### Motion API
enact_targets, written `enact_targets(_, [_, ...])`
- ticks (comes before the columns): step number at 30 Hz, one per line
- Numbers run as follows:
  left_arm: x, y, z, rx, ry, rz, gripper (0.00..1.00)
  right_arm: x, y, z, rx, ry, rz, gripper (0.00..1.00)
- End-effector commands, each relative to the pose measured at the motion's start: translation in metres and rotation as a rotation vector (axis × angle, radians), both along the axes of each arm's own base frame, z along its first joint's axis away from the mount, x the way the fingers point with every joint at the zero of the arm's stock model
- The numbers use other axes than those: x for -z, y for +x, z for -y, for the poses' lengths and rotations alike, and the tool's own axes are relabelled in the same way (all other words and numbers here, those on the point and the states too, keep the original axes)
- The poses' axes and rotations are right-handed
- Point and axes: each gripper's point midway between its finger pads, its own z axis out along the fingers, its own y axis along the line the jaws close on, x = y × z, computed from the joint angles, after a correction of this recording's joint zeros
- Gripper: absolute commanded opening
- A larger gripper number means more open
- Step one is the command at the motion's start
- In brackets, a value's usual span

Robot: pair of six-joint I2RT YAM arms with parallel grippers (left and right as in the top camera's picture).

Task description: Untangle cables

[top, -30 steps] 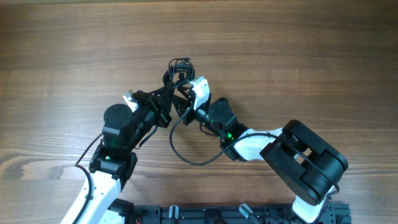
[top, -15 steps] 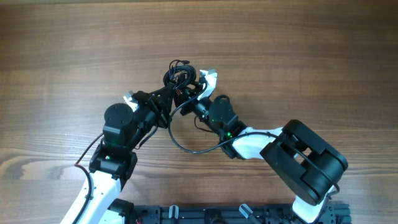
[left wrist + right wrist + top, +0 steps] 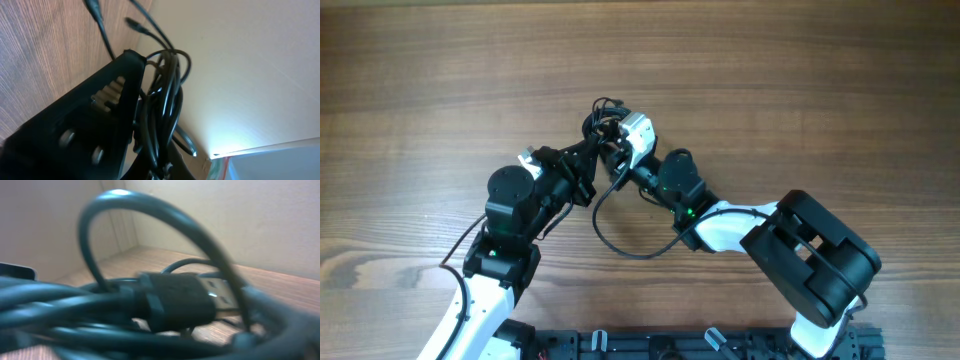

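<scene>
with the left claw [image 3: 590, 152] and the right claw [image 3: 621, 140] both clenched on the cables [image 3: 603, 110], draw apart slowly, high over the surface [image 3: 800, 80], so loops slip free, not tighter.

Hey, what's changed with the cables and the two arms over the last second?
The right gripper swung away from the cables, then came back into the knot and shut its jaws; a grip isn't clear. The slack loop rose, then sagged again. The left gripper stayed put, shut on the cables.
</scene>
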Motion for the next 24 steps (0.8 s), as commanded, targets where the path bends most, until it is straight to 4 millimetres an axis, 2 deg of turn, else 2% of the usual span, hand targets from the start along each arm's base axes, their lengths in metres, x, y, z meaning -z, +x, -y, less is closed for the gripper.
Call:
enact_targets(1, [-0.001,0.000,0.002,-0.029,-0.127,-0.087,0.04,-0.008,-0.005,-0.012,-0.052,0.039,-0.001,0.04])
enact_targets(5, [-0.001,0.004,-0.004,-0.061,-0.123,-0.083,0.04,0.005,0.009,0.004,0.026,0.113,-0.150,0.04])
enact_targets(6, [-0.001,0.005,-0.007,-0.072,-0.123,-0.083,0.04,0.009,0.007,0.006,0.010,0.133,-0.189,0.04])
enact_targets(10, [-0.001,0.013,-0.028,-0.136,-0.125,-0.079,0.04,0.024,-0.031,-0.002,-0.195,0.162,-0.342,0.04])
enact_targets(12, [-0.003,0.017,-0.038,-0.166,-0.129,-0.069,0.04,0.040,-0.053,-0.001,-0.275,0.124,-0.392,0.04])
enact_targets(14, [-0.008,0.021,-0.046,-0.188,-0.135,-0.044,0.04,0.064,-0.064,0.010,-0.261,0.086,-0.453,0.04])
enact_targets(19, [-0.020,0.023,-0.046,-0.175,-0.149,0.000,0.04,0.095,-0.070,0.043,-0.200,0.050,-0.538,0.04])
enact_targets(21, [-0.020,0.022,-0.044,-0.163,-0.151,-0.001,0.04,0.105,-0.072,0.059,-0.173,0.073,-0.616,0.04])
enact_targets(24, [-0.020,0.020,-0.040,-0.128,-0.113,0.021,0.04,0.103,-0.066,0.075,-0.166,0.117,-0.670,0.04])
